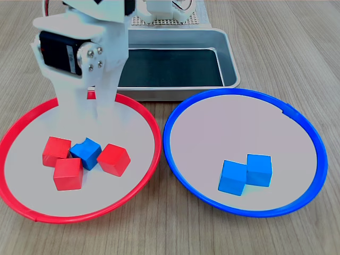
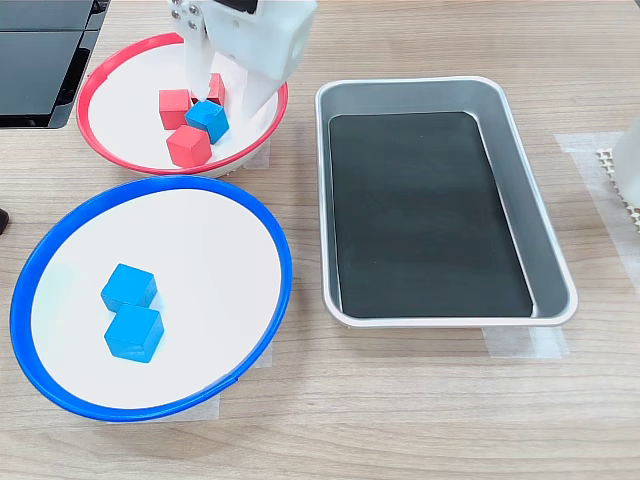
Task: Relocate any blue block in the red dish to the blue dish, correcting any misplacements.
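Note:
The blue block [image 1: 86,153] [image 2: 207,120] lies in the red dish [image 1: 106,196] [image 2: 125,120], wedged among three red cubes [image 1: 68,173] [image 2: 188,145]. My white gripper [image 1: 90,133] [image 2: 215,100] hangs low over the red dish just behind the blue block. It is open, and its fingers [image 1: 106,119] hold nothing. The blue dish [image 1: 212,127] [image 2: 190,260] sits beside the red one. It holds two other blue cubes [image 1: 234,178] [image 2: 128,288] that touch each other.
A rectangular metal tray [image 1: 228,58] [image 2: 545,250] with a dark liner stands behind the dishes in the first exterior view, to the second exterior view's right. A dark flat object [image 2: 40,60] lies at the second exterior view's top left.

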